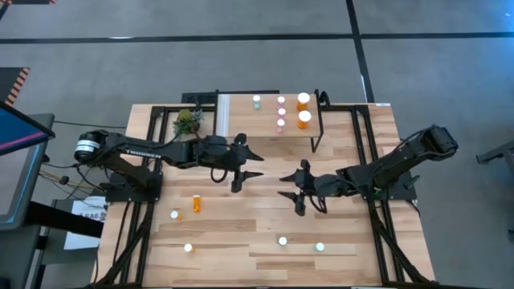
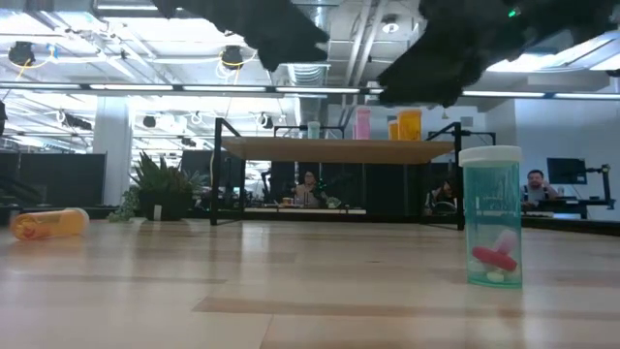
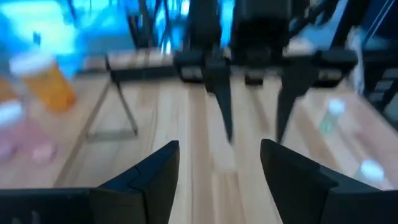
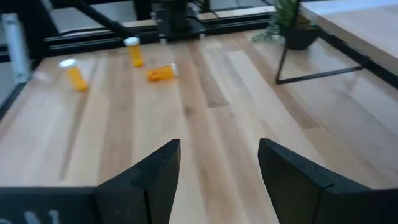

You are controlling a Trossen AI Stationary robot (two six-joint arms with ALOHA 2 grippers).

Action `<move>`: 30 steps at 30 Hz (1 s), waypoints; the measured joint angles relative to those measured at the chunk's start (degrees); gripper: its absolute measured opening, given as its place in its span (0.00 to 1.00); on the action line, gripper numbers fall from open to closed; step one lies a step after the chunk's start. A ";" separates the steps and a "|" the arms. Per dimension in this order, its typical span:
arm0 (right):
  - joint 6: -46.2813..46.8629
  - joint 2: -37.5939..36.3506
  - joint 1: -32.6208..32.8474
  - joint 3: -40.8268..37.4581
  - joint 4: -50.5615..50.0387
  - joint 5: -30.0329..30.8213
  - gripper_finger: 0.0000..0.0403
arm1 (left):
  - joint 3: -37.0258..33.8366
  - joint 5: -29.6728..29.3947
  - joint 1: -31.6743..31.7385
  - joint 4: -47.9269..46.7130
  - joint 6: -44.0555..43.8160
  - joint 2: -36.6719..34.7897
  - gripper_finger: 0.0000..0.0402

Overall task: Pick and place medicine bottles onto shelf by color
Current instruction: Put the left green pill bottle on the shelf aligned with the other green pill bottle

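Orange bottle [image 1: 197,204] lying sideways on surface [image 1: 241,233]: may roll from left tool [image 1: 250,166]. Both tools released, right tool [image 1: 291,193] moving mid-surface.

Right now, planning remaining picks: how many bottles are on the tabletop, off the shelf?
5: lying orange bottle, two upright orange bottles, left side; two teal bottles, right side. Some may be hidden.

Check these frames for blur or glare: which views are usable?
High view: sharp, evenly lit, bottle caps on the shelf slightly blown out. Low view: teal bottle crisp, ceiling lights bright, arms overhead only dark silhouettes. Left wrist view: blurred throughout, orange bottle smeared, blue glare in one corner. Right wrist view: mostly clear, lying orange bottle readable.
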 joint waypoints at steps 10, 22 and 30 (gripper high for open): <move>9.18 -5.32 8.19 0.02 -5.05 -3.12 0.59 | -3.28 5.08 0.04 7.49 0.66 0.44 0.53; 16.62 1.27 9.01 0.02 -0.57 -3.17 0.59 | -3.28 4.78 -1.12 6.12 -0.52 0.47 0.53; 18.33 4.77 10.79 1.79 2.27 -6.05 0.59 | -3.26 2.76 -5.46 5.64 1.08 0.47 0.53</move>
